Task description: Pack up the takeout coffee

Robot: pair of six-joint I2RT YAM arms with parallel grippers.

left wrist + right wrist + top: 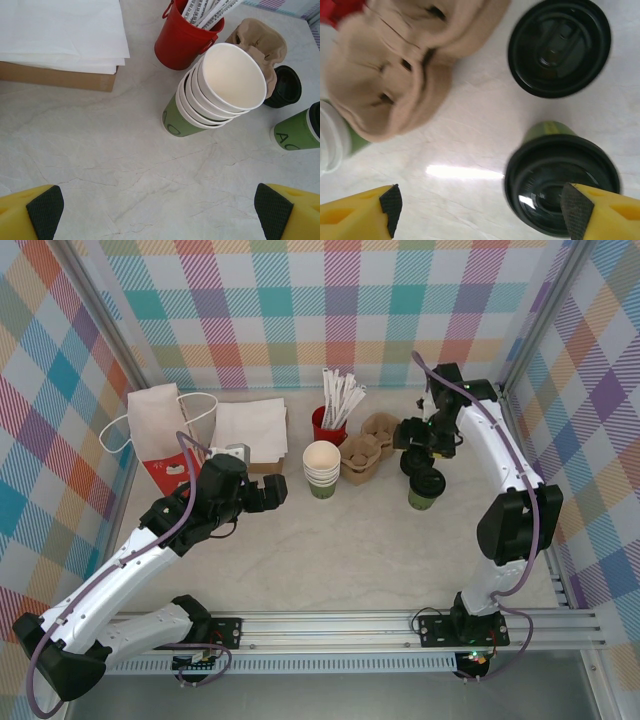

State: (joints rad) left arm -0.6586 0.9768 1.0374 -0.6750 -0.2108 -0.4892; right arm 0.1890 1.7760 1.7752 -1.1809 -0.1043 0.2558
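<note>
A stack of several olive-green paper cups point(321, 472) with cream insides stands mid-table and leans slightly in the left wrist view point(220, 95). A single green cup with a black lid point(425, 492) stands to its right point(297, 131). My left gripper point(275, 493) hovers open left of the stack, bare table between its fingertips point(159, 210). My right gripper point(428, 445) hangs open above the lidded cup point(560, 180). Its right finger point(577, 212) overlaps that lid's edge and nothing is held point(484, 210). A loose black lid point(559, 46) lies beyond the cup.
Brown pulp cup carriers point(365, 455) sit between the stack and my right gripper. A red cup of white wrapped sticks point(328, 420) stands behind them. White napkins on a cardboard box point(250, 430) and a white handled paper bag point(160, 425) lie at the back left.
</note>
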